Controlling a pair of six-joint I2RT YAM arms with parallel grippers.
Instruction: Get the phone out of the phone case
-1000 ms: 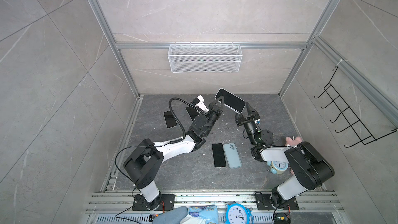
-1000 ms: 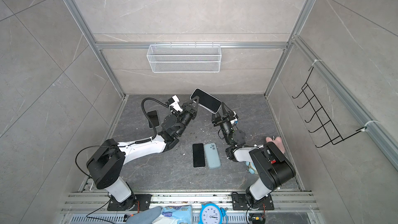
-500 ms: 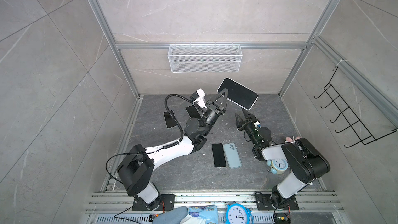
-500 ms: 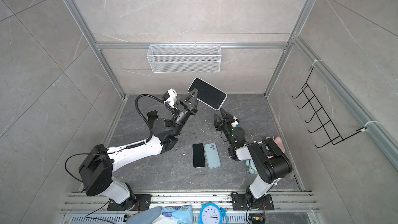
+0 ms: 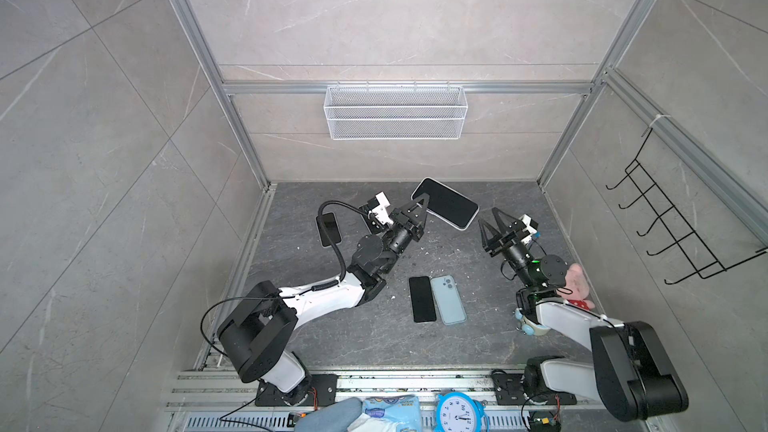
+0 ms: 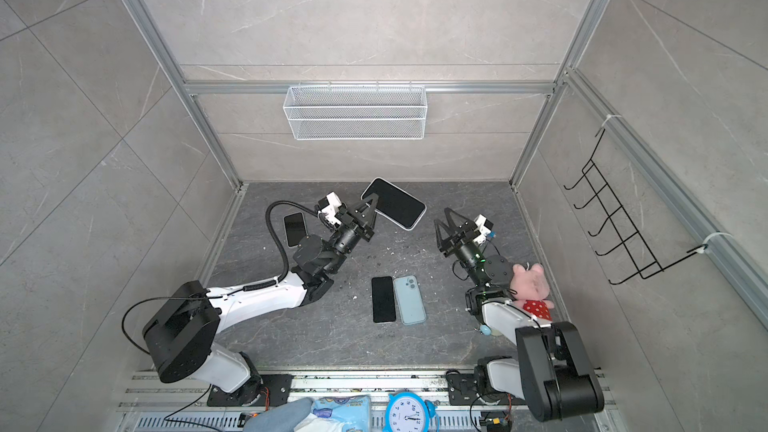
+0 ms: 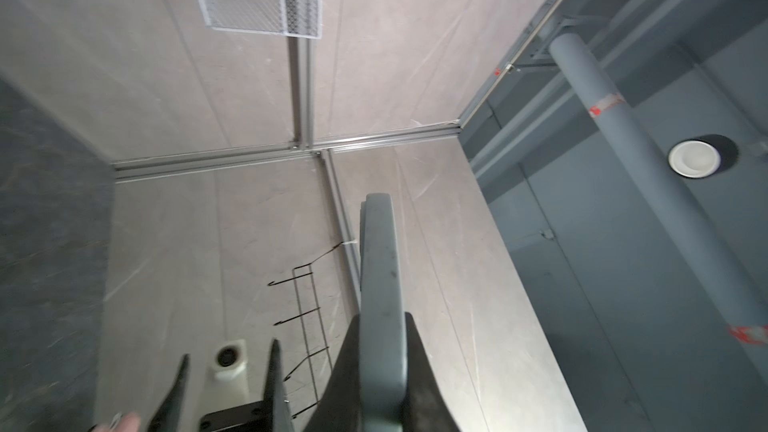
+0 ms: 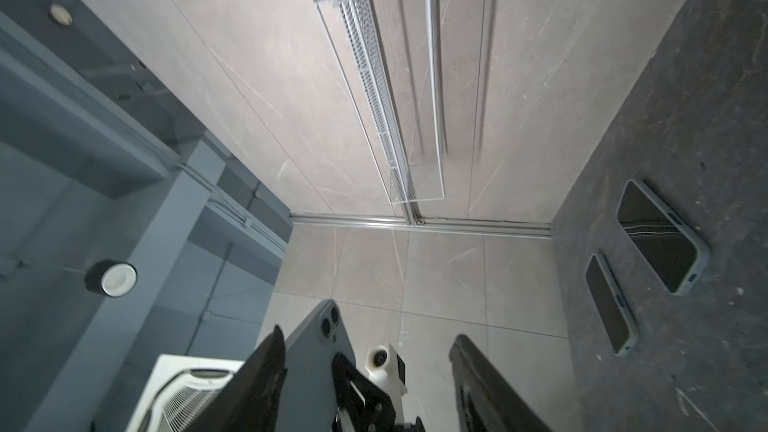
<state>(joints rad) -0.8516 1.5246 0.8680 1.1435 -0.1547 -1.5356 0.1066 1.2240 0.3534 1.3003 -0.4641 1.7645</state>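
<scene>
A dark-screened phone (image 5: 444, 203) (image 6: 395, 203) in its grey-blue phone case hangs tilted above the back of the floor in both top views. My left gripper (image 5: 422, 201) (image 6: 372, 201) is shut on its left end. The left wrist view shows the case edge-on (image 7: 380, 276) between the fingers of my left gripper (image 7: 382, 322). My right gripper (image 5: 488, 218) (image 6: 441, 216) stands open to the right of the phone, apart from it. In the right wrist view the case's back with two lenses (image 8: 320, 351) shows beyond my open right gripper (image 8: 369, 336).
A black phone (image 5: 422, 299) and a light blue one, back up (image 5: 448, 299), lie side by side mid-floor. Another phone (image 5: 328, 228) lies at the back left. A pink plush toy (image 5: 577, 280) sits by the right arm. A wire basket (image 5: 395, 112) hangs on the back wall.
My right gripper was at the phone's right end a second ago and now stands apart from it. The left arm lifted the phone, then brought it back down a little.
</scene>
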